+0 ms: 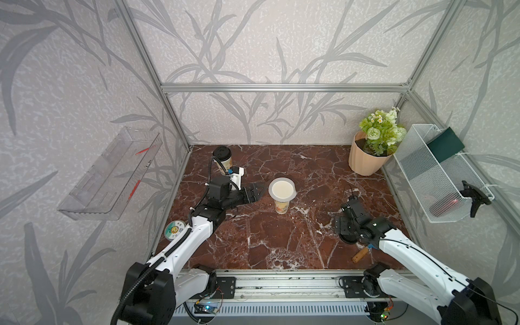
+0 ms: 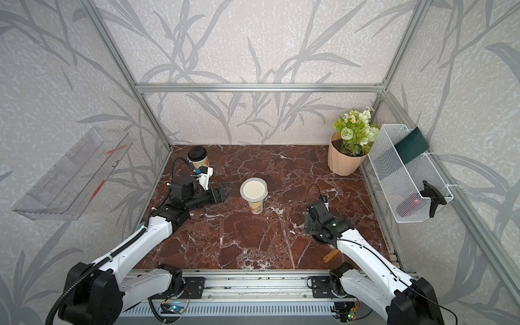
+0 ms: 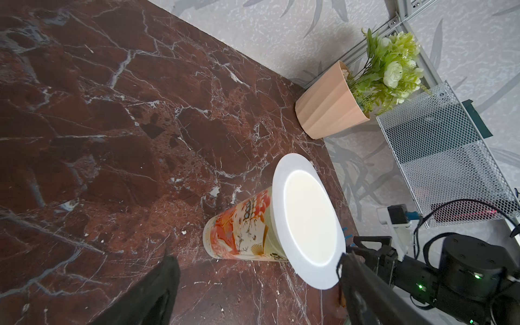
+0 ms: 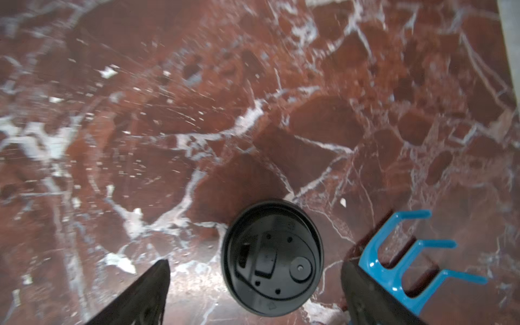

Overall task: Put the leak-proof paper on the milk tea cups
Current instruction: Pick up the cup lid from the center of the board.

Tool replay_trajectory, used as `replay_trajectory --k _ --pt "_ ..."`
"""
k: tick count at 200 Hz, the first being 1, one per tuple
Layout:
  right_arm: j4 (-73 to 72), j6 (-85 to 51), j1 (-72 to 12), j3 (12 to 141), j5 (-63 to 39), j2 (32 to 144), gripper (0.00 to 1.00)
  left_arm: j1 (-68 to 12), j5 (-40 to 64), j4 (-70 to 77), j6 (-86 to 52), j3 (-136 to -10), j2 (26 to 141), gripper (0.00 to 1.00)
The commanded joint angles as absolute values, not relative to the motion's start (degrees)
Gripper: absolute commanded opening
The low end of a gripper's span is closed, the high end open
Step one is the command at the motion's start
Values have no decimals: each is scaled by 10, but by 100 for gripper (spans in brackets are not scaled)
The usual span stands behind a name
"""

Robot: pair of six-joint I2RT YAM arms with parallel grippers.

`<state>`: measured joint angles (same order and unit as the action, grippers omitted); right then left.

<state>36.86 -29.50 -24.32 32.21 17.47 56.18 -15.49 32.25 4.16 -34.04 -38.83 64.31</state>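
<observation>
1. A thin, translucent whitish round paper disc (image 1: 282, 189) is lying flat over the mouth of a tall tapered white paper cup (image 1: 281, 207) printed with orange-red pictures, and its rim is overhanging all round.
2. That cup is standing upright near the middle of the red-brown marble-patterned tabletop (image 1: 281, 247).
3. The left gripper (image 1: 257, 193) is hovering just beside the cup at mouth level, with its jaws standing wide apart. In the left wrist view one black finger (image 3: 354, 281) is showing right at the disc's edge; whether it is touching, I cannot tell.
4. A second paper cup (image 1: 228, 162) is standing in the back left corner, wearing a round black plastic lid (image 1: 221, 153).
5. The right gripper (image 4: 254, 264) is pointing down over a loose round black plastic lid (image 4: 271, 259) on the tabletop. Its jaws are spreading wide on either side without touching it.
6. A bright blue three-pronged plastic piece (image 4: 368, 256) is lying just beside that loose lid.
7. A peach ribbed flower pot (image 1: 363, 163) is standing in the back right corner.
</observation>
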Motion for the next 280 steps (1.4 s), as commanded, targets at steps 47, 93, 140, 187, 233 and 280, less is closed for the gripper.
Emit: replay_trajectory --k 47,93,140,187,233,280 --pt "309 -325 -184 295 111 628 85 -151 302 35 -321 -376 612 91" --pt "329 -347 -172 298 126 647 83 -151 301 29 -319 -379 614 91" --pt "334 -351 -167 312 119 685 83 -151 300 30 -315 -378 612 91" --pt "333 -347 -167 315 112 683 73 -151 296 28 -310 -376 611 91" --pt "308 -328 -167 310 85 684 69 -151 292 23 -308 -376 608 92" --pt "290 -312 -173 310 62 665 67 -151 287 22 -307 -375 608 92"
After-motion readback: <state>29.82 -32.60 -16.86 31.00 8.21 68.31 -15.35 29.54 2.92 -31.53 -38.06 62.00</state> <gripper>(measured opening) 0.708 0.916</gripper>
